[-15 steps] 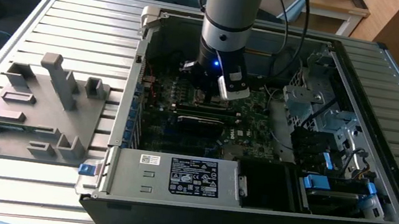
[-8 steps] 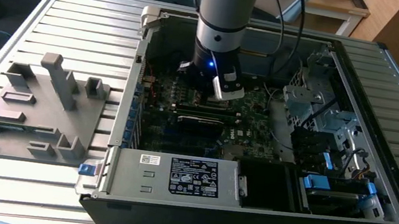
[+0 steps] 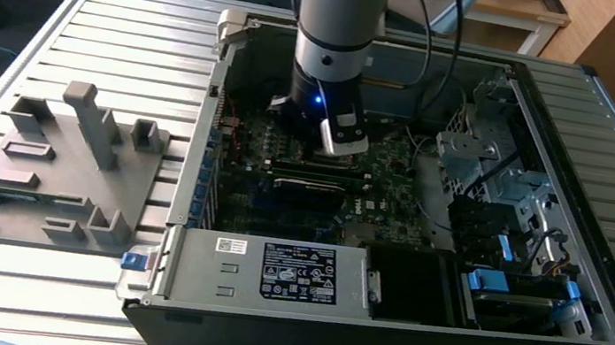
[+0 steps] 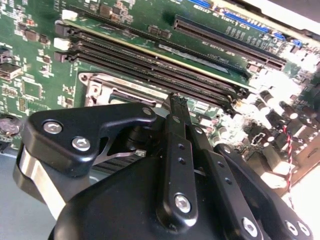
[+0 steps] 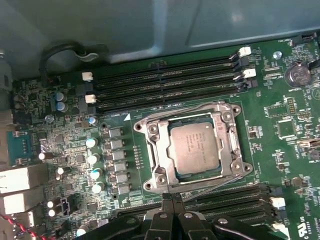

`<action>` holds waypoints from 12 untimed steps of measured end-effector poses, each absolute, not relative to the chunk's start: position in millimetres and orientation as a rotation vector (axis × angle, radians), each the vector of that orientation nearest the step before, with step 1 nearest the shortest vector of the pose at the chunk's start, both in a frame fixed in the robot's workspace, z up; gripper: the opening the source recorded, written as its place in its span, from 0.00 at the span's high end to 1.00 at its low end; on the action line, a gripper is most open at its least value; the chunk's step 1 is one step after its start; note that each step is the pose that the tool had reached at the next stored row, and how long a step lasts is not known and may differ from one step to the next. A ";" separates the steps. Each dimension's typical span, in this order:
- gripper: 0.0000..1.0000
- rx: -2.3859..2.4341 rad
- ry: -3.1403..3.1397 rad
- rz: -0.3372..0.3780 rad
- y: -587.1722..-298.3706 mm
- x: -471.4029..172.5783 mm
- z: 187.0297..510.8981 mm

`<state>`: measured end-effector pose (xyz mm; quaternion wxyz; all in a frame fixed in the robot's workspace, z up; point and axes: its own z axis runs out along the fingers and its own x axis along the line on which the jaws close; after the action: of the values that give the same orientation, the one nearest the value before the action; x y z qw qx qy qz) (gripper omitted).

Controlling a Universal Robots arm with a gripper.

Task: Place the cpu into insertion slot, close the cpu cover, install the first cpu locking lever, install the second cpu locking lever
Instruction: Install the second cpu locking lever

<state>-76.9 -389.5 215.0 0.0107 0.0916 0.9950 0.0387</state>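
Observation:
In the first wrist view the cpu (image 5: 194,148), a silver-grey square chip, lies in the insertion slot (image 5: 148,127) on the green motherboard. The cpu cover (image 5: 161,152), a shiny metal frame, lies flat around the chip. Thin metal lever rods run along two sides of the socket, one (image 5: 212,182) on the side nearest my fingertips and one (image 5: 234,145) on the opposite side. Whether they are latched I cannot tell. My gripper (image 5: 171,199) is shut with nothing between its fingers, tips just beside the socket's edge. In the exterior view my gripper (image 3: 336,145) hangs inside the open computer case.
Long black memory slots (image 5: 165,82) flank the socket on both sides, with capacitors (image 5: 92,160) beside it. In the exterior view, a grey drive cage (image 3: 476,159) and cables sit at the right, a labelled power supply (image 3: 270,270) at the front, and a grey fixture (image 3: 58,166) on the table at the left.

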 end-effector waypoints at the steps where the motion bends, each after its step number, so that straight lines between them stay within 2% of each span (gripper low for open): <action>1: 0.89 0.286 3.105 0.121 -389.5 -77.8 214.5; 12: 0.89 0.286 3.105 0.121 -389.5 -80.0 208.6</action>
<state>-80.0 -389.5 208.6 0.0107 0.0916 0.9950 0.0387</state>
